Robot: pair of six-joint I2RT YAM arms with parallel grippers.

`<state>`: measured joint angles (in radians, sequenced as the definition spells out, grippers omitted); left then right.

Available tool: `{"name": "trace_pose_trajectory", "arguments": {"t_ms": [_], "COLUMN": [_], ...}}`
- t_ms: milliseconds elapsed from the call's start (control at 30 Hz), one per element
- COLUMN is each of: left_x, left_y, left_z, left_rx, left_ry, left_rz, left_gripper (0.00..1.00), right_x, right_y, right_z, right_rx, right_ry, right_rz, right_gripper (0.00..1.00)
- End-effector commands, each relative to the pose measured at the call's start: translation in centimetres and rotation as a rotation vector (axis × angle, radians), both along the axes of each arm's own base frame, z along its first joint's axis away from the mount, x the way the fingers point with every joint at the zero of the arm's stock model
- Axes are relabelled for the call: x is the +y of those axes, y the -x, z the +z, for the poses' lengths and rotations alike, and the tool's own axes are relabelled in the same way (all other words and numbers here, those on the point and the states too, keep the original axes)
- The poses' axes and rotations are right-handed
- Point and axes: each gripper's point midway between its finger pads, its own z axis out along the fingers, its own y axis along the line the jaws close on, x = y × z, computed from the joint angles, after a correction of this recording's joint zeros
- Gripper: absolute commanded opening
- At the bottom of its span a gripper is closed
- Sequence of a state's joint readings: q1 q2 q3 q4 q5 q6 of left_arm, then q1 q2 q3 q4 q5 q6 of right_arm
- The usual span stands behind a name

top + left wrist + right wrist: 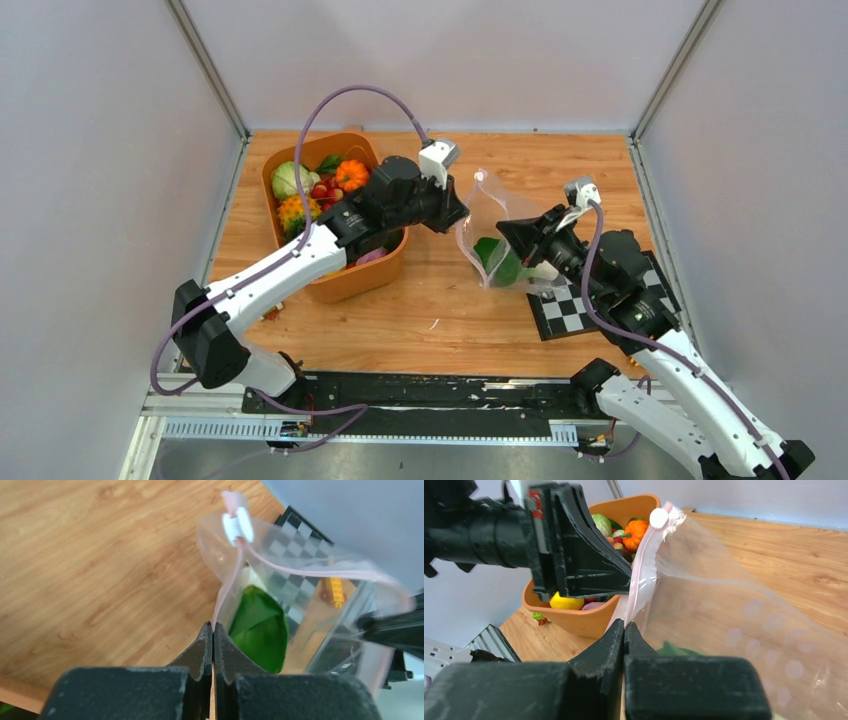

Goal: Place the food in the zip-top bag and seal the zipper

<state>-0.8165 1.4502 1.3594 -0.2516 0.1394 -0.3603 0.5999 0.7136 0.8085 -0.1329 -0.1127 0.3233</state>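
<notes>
My left pincer (213, 630) and right pincer (624, 626) are each pressed shut on the pink zipper (300, 570), one on each lip of the zip-top bag (480, 215). I judge this keeps its mouth raised and parted above the desk (440, 320) for loading. One green leafy piece of food (260, 630) sits inside, and the rest lies in the orange tub (345, 282) nearby.

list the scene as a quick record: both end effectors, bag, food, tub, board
left end effector: shut, pinching one zipper strip
right end effector: shut, pinching the opposite strip
zip-top bag: mouth spread open between the two arms
in bag: green leafy piece
orange tub: several food pieces inside
checkered board: beside the bag, under the right arm
</notes>
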Motion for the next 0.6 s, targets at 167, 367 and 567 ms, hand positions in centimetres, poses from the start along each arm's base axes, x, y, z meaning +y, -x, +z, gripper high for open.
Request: {"name": "trace_pose_trajectory", "arguments": {"t_ms": [167, 367, 567], "left_x": [2.2, 7.4, 10.7], "left_y": [1.1, 1.9, 2.5], "left_z": [-3.0, -1.4, -2.0], "left_rx": [0.037, -0.029, -0.067], "left_ry": [0.108, 0.094, 0.075], "left_rz": [0.085, 0.244, 0.339], "left_gripper": [0.0, 0.0, 0.0], "right_x": [0.2, 2.8, 4.6], "right_y": [1.7, 2.0, 0.6], "right_z": [0.6, 0.8, -0.6], "right_rx": [-0.05, 0.0, 0.053], "right_ry": [-0.095, -0.066, -0.107], "right_rz": [0.051, 0.188, 0.22], "right_gripper": [0.0, 0.0, 0.0]}}
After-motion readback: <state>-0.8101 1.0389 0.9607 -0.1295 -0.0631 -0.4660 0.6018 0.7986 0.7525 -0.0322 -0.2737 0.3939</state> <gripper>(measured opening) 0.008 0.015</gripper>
